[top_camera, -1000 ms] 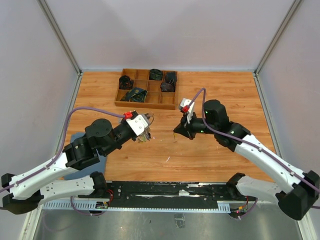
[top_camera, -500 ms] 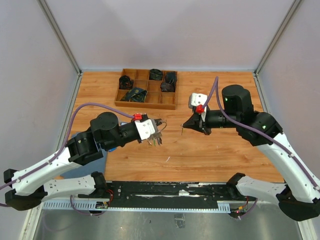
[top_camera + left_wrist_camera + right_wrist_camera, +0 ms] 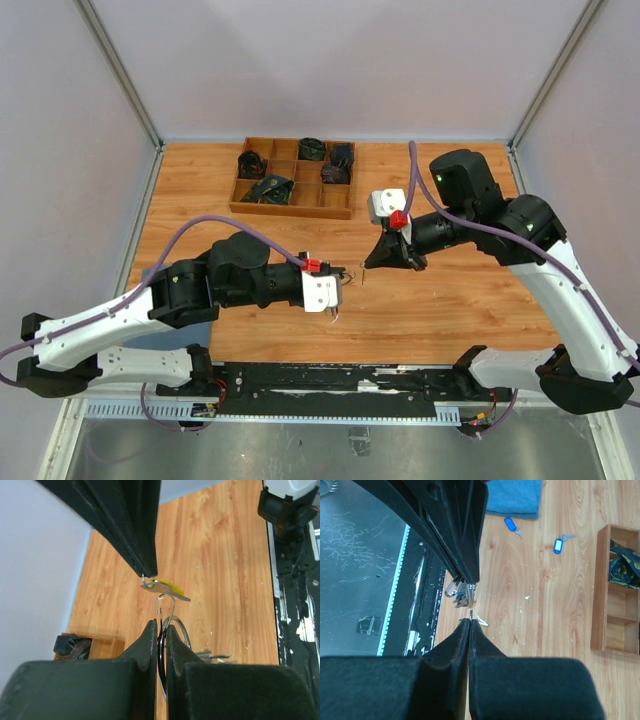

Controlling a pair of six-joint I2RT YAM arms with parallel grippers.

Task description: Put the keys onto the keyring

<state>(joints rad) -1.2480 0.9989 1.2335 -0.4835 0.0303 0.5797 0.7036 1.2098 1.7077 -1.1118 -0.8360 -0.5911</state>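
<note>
Task status: partly complete. The left gripper [image 3: 160,626], at lower centre of the left wrist view, is clamped fully on the keyring [image 3: 165,596], which stands up from its tips. The right gripper [image 3: 470,620] is pinched tight on one yellow-headed key [image 3: 165,586], held just above the top of the ring and, as far as can be seen, not yet threaded. A bunch of keys [image 3: 462,592] already hangs from the ring; their number cannot be told.

Count:
- two grippers
- one wooden tray [image 3: 290,210]
- one blue cloth [image 3: 515,497]
- one keyring
- two blue-headed keys [image 3: 510,524], loose on the table at upper centre of the right wrist view
</note>
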